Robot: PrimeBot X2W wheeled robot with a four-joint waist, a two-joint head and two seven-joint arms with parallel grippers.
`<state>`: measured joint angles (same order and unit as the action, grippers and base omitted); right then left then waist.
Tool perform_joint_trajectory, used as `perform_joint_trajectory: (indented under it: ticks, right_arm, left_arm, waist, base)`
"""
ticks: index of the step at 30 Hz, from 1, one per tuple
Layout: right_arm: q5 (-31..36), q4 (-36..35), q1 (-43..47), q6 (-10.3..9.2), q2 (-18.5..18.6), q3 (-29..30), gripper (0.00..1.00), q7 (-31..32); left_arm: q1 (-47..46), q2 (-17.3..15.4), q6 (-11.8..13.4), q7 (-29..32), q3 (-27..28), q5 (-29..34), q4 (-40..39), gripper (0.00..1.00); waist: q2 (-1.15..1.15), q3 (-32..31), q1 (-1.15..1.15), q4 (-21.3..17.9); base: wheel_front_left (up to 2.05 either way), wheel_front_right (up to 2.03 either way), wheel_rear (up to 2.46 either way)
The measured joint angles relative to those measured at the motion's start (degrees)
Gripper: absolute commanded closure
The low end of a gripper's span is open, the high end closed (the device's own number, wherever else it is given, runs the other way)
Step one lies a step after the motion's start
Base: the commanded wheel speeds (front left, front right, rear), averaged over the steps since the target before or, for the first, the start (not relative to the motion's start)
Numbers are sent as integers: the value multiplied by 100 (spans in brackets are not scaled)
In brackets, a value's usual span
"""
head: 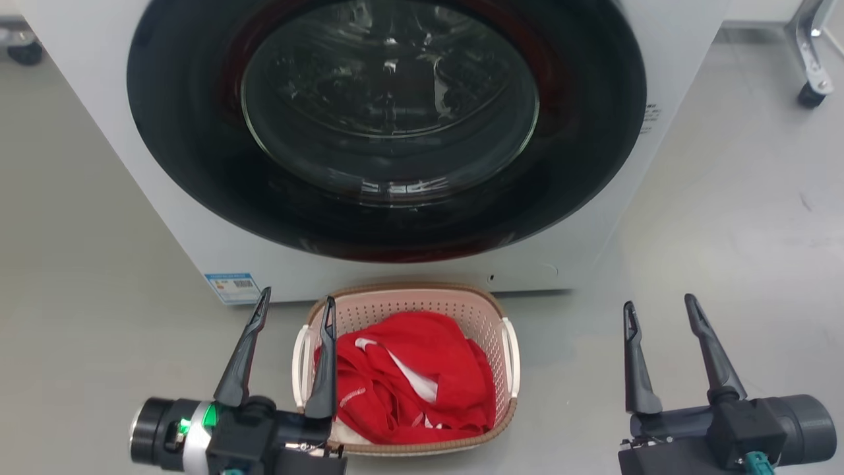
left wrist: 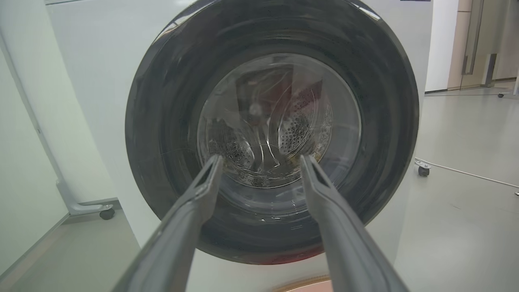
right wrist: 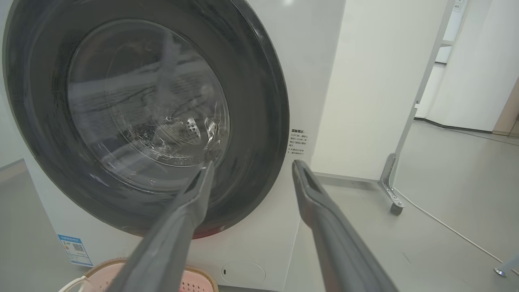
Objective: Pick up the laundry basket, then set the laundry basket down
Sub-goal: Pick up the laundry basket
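Pre-grasp. laundry basket (head: 412, 303) on floor (head: 725, 231) just in front of washer (head: 99, 132), not yet gripped. L tool (head: 297, 295), R tool (head: 660, 301) both wide, empty, also in front of washer. Next: lower to side handles (head: 509, 356), clamp, lift level

Ends in two long, dark grey, tapering fingers (head: 241, 359) with slotted tips on each arm. Behind the left gripper (head: 297, 295): black block (head: 247, 435), silver ring (head: 193, 435) with a green light (head: 210, 415), black cap (head: 148, 429). Behind the right gripper (head: 659, 301): dark mount (head: 738, 425), grey cylinder (head: 808, 422), teal plug (head: 758, 463).
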<state>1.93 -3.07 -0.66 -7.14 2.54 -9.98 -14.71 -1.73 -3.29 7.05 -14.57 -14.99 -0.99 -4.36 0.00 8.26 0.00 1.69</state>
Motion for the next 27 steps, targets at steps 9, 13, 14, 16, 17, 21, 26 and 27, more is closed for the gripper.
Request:
perform_joint_trajectory:
  ticks: [9, 13, 14, 16, 17, 21, 26, 27]
  right_arm:
    - [-167, 411, -734, 20, 138, 192, 0, 0]
    - [-232, 728, -1155, 86, 158, 244, 0, 0]
    - [-242, 813, -1244, 98, 159, 250, 0, 0]
    - [-277, 1014, -1418, 137, 159, 260, 0, 0]
    - [-296, 1122, -1496, 160, 158, 258, 0, 0]
    - [-336, 1584, -1823, 213, 159, 244, 0, 0]
    - [-353, 2112, -2217, 270, 155, 227, 0, 0]
    - [-354, 2213, -2314, 275, 155, 224, 0, 0]
  left_arm:
    - [-609, 24, -34, 0, -4, -298, 750, 0]
    - [-955, 32, -57, 0, -3, -342, 1127, 0]
    - [-1054, 36, -58, 0, -5, -343, 1223, 0]
    - [-1247, 51, -101, 0, -4, -343, 1416, 0]
    - [-1332, 60, -104, 0, -1, -343, 1516, 0]
    - [-1646, 79, -108, 0, 58, -502, 1927, 0]
    - [-2096, 96, -108, 0, 126, -649, 2442, 0]
    - [-2186, 103, -108, 0, 129, -659, 2541, 0]
  waist:
    - [1, 674, 1, 95]
    - [1, 1002, 1, 138]
    - [1, 1084, 1, 149]
    - [1, 1251, 1, 170]
    - [1, 1334, 1, 181]
    - [1, 1670, 1, 224]
    - [1, 2096, 2, 279]
    - [1, 2183, 1, 290]
  base:
    - [0, 0, 0]
    - [0, 0, 0]
    - [0, 0, 0]
    - [0, 0, 0]
    - [0, 0, 0]
    - [0, 0, 0]
    - [0, 0, 0]
    - [0, 0, 0]
